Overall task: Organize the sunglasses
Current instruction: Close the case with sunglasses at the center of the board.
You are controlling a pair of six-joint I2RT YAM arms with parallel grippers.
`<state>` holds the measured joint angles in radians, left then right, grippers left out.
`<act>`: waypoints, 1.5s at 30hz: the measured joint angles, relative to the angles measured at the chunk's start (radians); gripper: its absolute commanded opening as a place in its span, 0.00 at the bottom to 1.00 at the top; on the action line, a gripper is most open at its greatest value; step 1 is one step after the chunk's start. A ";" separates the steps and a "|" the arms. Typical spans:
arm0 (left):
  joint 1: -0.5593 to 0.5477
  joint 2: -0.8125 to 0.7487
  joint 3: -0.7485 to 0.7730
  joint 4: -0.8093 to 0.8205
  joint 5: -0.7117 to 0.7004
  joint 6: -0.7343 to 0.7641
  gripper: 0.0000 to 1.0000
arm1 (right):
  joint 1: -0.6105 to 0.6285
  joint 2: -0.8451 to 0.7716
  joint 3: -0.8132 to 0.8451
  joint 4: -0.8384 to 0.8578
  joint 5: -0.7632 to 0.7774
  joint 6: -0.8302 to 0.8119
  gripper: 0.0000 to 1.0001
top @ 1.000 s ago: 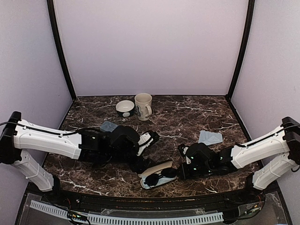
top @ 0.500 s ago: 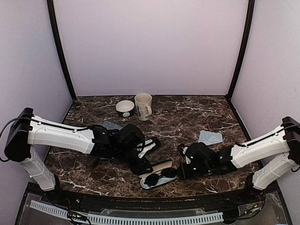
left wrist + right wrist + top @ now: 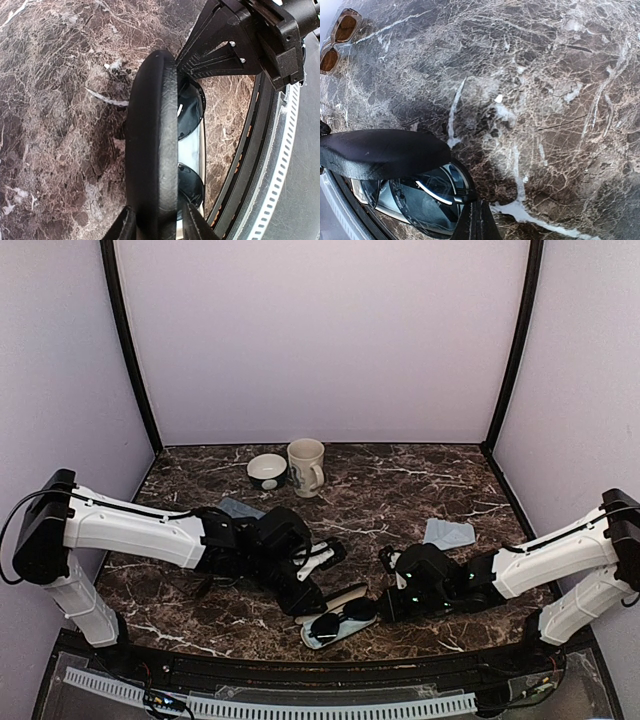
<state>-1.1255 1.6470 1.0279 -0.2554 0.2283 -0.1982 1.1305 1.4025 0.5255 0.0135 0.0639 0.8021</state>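
The left arm (image 3: 130,532) reaches from the left edge of the marble table (image 3: 400,480) toward the centre front. Behind its forearm lies a grey-blue cloth (image 3: 234,508). Further back stand a dark bowl (image 3: 267,471) and, just to its right, a cream mug (image 3: 306,466).

The left gripper (image 3: 306,597) is closed on the case lid (image 3: 152,140). In the left wrist view its two fingers (image 3: 127,226) press against opposite faces of the black lid, which stands raised on edge above the case (image 3: 312,636).

The case sits at the centre front of the table, near the front edge. The black sunglasses (image 3: 343,617) lie inside its pale base, lenses up. Both dark lenses are visible beside the raised lid in the left wrist view.

The right gripper (image 3: 383,608) is at the right end of the case. Its fingers are brought together to a narrow tip, with nothing visible between them. In the right wrist view the tip sits just beside the rim of the nearer lens.

The brown sunglasses (image 3: 339,39) lie on the bare marble, well apart from the case, at the upper left corner of the right wrist view.

A second grey-blue cloth (image 3: 448,533) lies behind the right arm (image 3: 560,552), which extends in from the right edge.
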 measured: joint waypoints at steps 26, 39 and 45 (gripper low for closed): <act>-0.002 0.013 0.004 -0.002 -0.035 -0.016 0.32 | 0.043 -0.020 0.022 -0.025 0.016 -0.020 0.06; -0.015 0.020 0.016 -0.007 -0.055 -0.015 0.33 | 0.053 -0.026 0.033 -0.054 0.046 -0.014 0.10; -0.031 0.021 0.019 -0.009 -0.077 -0.006 0.33 | 0.052 -0.072 0.027 -0.043 0.048 0.004 0.16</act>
<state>-1.1564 1.6676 1.0470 -0.2646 0.1516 -0.2047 1.1828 1.3300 0.5529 -0.0292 0.1116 0.8062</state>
